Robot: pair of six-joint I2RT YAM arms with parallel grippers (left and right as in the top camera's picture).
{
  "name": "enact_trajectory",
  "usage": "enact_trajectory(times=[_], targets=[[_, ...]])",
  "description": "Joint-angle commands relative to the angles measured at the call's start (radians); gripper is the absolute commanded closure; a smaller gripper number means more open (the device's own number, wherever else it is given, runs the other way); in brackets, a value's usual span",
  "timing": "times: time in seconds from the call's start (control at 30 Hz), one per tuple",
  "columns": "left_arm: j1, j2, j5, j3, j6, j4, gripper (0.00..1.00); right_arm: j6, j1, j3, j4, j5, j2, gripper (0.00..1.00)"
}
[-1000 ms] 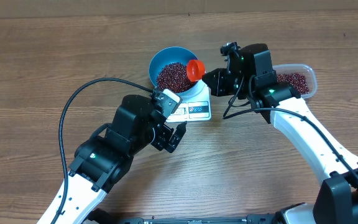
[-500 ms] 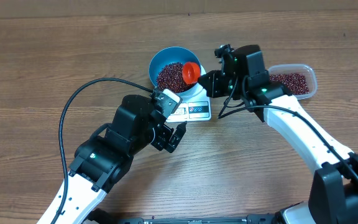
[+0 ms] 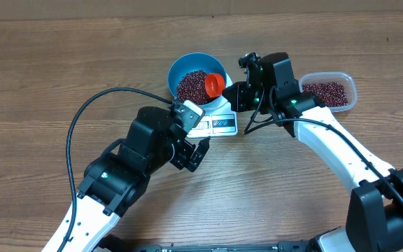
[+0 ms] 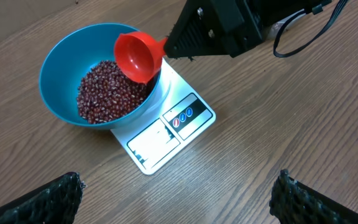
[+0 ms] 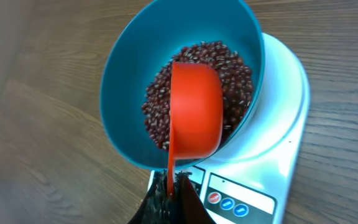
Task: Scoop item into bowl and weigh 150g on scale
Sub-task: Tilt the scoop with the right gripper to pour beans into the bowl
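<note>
From overhead, my right gripper [image 3: 235,95], clamped on the red scoop's [image 3: 215,85] handle, had slid slightly left since a second before, carrying the scoop further over the blue bowl [image 3: 178,68]. The bowl sat on the white scale [image 3: 221,124], holding a heap of red-brown beans [image 3: 192,87]. The clear tub [image 3: 349,89] at my right held more. My left gripper [image 3: 192,157] hung just below the scale with its jaws wide apart, and bare table [image 3: 40,77] stretched off to the left.

In my left wrist view, the scoop looked empty, tipped over the bowl's rim.

In my right wrist view, my fingers [image 5: 160,205] pinched the handle, and the scoop hung above the beans.
</note>
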Motion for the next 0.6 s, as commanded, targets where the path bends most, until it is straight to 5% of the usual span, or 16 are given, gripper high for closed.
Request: enact_trajectory(times=[0.0,0.57], targets=[[0.005,0.006,0.01,-0.008,0.019,0.001,0.0,-0.008,0.001,0.034,-0.01,0.051,0.011,0.96],[0.005,0.006,0.01,-0.008,0.019,0.001,0.01,-0.007,-0.004,0.034,0.002,0.106,0.011,0.96]])
